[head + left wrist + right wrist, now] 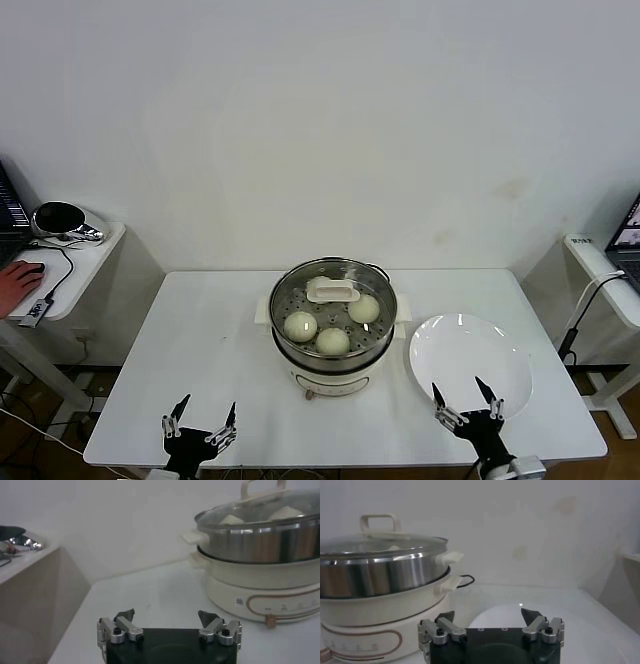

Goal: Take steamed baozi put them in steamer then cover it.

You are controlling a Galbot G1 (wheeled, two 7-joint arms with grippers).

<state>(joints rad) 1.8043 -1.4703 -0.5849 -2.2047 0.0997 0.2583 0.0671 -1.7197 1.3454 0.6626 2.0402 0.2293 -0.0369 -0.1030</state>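
- With the cover already seated on the steamer mid-table and both my jaws released and holding nothing, what's left looks like risk, not work.
- Left gripper hangs at the near table edge, left of the steamer; right gripper hangs at the near edge, over the near rim of the white plate.
- Risk: if my right arm drops or swings from here, it clips the plate and could slide it toward the edge.
- Risk: any sweep inward by either arm could bump the steamer's side handles and shift the cover.
- Count issue: head view shows four steamed baozi under the glass; the fourth, at the back, is partly hidden under the cover's handle. The plate looks bare.
- Head view alone gives the count and the plate layout.
- Wrist views give what the head can't: cover rim sitting level on the steamer rim, the base's front panel and, in the right wrist view, a dark cord behind the steamer.
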